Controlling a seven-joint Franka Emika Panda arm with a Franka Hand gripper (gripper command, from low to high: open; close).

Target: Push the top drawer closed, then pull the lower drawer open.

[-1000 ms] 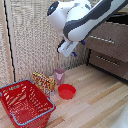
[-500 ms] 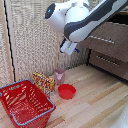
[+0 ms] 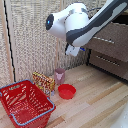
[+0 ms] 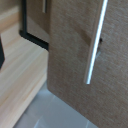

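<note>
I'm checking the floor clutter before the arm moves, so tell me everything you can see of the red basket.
The red basket is a plastic-looking shopping basket with open lattice walls and a pale blue-grey rim band. It stands upright on the light wooden floor, at the exterior view's lower left, and appears empty. A yellow patterned packet stands close behind it; whether they touch is unclear. The red bowl lies apart, to its right in that view.

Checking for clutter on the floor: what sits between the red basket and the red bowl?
In the exterior view, a snack box and a pinkish cup stand between the red basket and the red bowl, slightly behind them.
</note>
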